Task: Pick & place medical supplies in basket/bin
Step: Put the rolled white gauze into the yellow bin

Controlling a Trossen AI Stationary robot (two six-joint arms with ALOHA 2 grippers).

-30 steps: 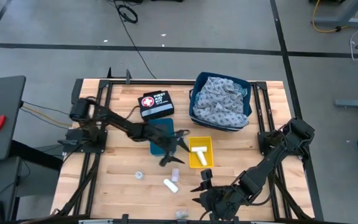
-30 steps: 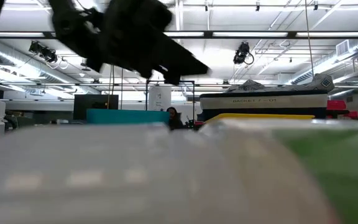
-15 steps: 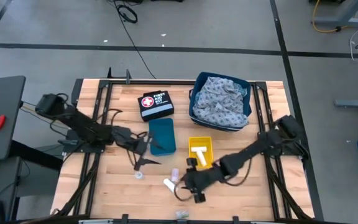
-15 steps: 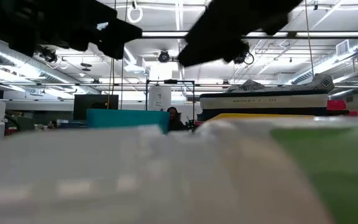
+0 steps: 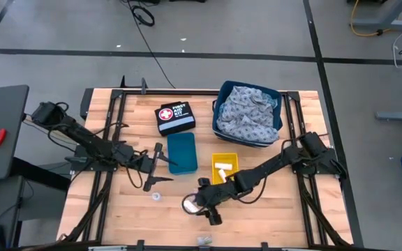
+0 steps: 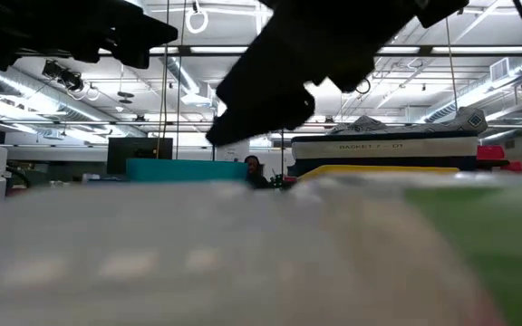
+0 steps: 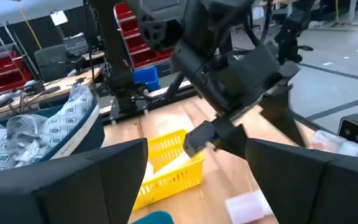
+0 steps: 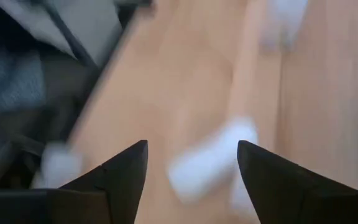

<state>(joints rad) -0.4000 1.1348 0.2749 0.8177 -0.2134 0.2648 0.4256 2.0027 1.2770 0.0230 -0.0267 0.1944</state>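
Observation:
A white gauze roll [image 5: 188, 204] lies on the wooden table, near its front edge. My right gripper [image 5: 195, 207] hangs open just over it, slanting down, and the roll [image 8: 209, 165] shows blurred between the two fingers without touching them. A tiny white tape ring [image 5: 156, 196] lies to the roll's left. Two more gauze rolls lie in the small yellow bin [image 5: 233, 162]. The patterned cloths [image 5: 248, 111] lie heaped in the blue basket [image 5: 220, 90] at the far right. My left gripper [image 5: 153, 167] is open and level, left of the teal bin [image 5: 182, 152], with nothing in it.
A black first-aid pouch [image 5: 175, 117] with a red-and-white cross lies behind the teal bin. A small pale item [image 5: 204, 240] sits at the table's near edge. Black frame rails run along both sides of the table. Bare wood shows at the near left and near right.
My left gripper has drawn back from between the teal and yellow bins toward the table's left edge, still open. My right gripper has swung from the near edge toward the left and come down over the gauze roll in front of the yellow bin.

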